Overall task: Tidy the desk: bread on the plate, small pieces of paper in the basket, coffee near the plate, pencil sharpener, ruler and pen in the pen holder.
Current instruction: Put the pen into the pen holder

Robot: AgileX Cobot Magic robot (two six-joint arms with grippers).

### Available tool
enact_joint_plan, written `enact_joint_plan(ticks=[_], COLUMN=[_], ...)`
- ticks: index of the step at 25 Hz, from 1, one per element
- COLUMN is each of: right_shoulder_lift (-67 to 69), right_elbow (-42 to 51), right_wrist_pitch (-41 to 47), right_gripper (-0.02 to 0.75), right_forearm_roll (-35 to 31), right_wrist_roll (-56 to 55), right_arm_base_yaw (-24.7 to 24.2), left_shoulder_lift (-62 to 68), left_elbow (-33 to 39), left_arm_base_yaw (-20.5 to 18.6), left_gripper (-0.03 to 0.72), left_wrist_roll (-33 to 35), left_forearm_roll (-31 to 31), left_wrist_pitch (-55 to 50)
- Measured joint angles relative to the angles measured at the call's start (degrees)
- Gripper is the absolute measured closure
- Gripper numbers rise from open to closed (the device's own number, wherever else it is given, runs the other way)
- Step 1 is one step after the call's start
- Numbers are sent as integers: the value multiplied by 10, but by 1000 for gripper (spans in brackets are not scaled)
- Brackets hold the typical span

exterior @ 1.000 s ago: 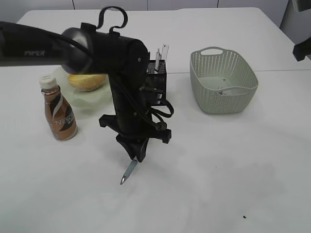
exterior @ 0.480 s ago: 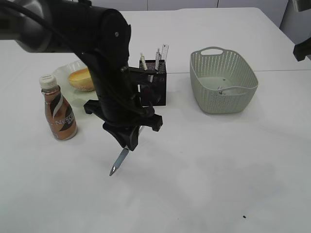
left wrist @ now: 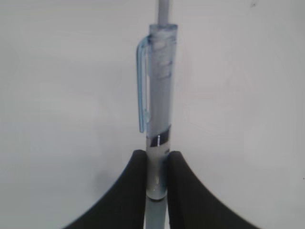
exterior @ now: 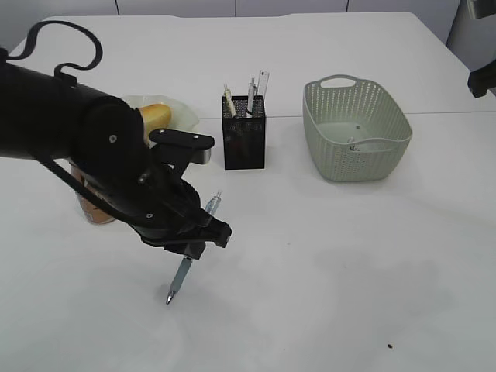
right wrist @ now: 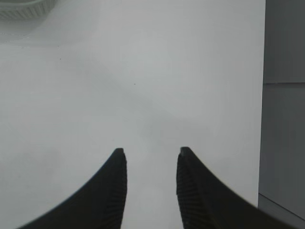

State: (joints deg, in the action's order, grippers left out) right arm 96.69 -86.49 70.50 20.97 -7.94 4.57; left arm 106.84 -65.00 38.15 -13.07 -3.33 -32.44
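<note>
Pen [exterior: 187, 260] pinched in my left gripper [left wrist: 156, 164], tilted, tip down above white table [exterior: 349, 271] (clear barrel, blue clip). My right gripper [right wrist: 149, 157] parted, holding nothing. Pen holder [exterior: 244, 139] behind, well apart.

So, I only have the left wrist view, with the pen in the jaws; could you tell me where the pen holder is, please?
Observer: In the exterior view the holder stands farther up the table, to the right of the left gripper.
Operator: Thank you. Is anything in it already?
Observer: Yes, a ruler and two other upright items stick out of the top.
Operator: And could the right gripper get in my way?
Observer: It shouldn't. The right gripper is open over bare table, far off to the right beyond the basket.
</note>
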Motion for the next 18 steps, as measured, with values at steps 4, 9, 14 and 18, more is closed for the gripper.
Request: enact_joint_plan(ticks=[4,9,14,18], right_shoulder_lift=[0,0,0,0], right_elbow=[0,0,0,0], right_wrist_pitch=[0,0,0,0], right_gripper=[447,447,447,447], right_forearm_roll=[0,0,0,0], right_wrist_roll=[0,0,0,0], right_arm_base_yaw=[0,0,0,0], left_shoulder_lift=[-25,-69,-101,-111], left_elbow=[17,21,72,145], left_arm_base_yaw=[0,0,0,0], left_gripper=[629,629,629,629], left_wrist_roll=[0,0,0,7], left_forearm_roll=[0,5,24,33], left_wrist_pitch=[39,109,244,406])
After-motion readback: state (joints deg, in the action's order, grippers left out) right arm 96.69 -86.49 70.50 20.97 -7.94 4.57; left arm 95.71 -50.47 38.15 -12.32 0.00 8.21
